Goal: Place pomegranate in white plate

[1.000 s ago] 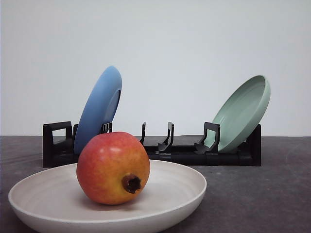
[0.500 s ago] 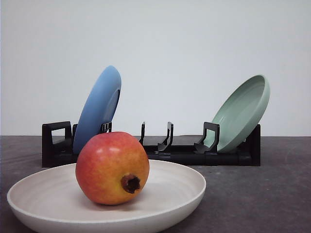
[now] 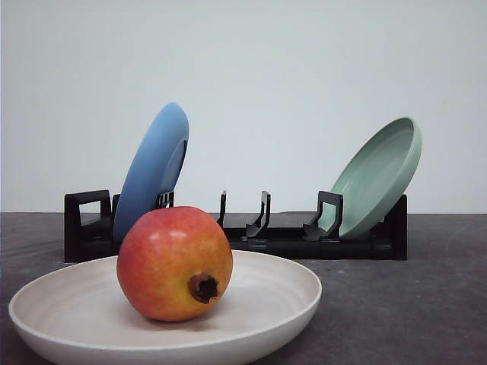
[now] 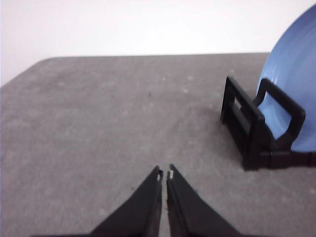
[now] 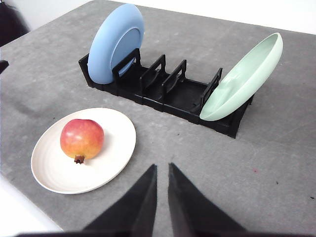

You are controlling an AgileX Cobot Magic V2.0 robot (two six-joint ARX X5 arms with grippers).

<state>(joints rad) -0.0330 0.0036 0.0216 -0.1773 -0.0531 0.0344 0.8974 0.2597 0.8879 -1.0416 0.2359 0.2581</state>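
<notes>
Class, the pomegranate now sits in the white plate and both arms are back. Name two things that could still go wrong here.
1. The pomegranate is round and lies on its side, near the centre of the shallow white plate; a knock might roll it to the rim.
2. The pale green plate leans steeply at the end of the black rack; a jolt to the table could tip it out.

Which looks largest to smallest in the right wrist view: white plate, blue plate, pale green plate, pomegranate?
1. White plate, nearest to the camera.
2. Pale green plate and blue plate: too alike, both tilted.
3. Pomegranate, clearly smallest.
</notes>
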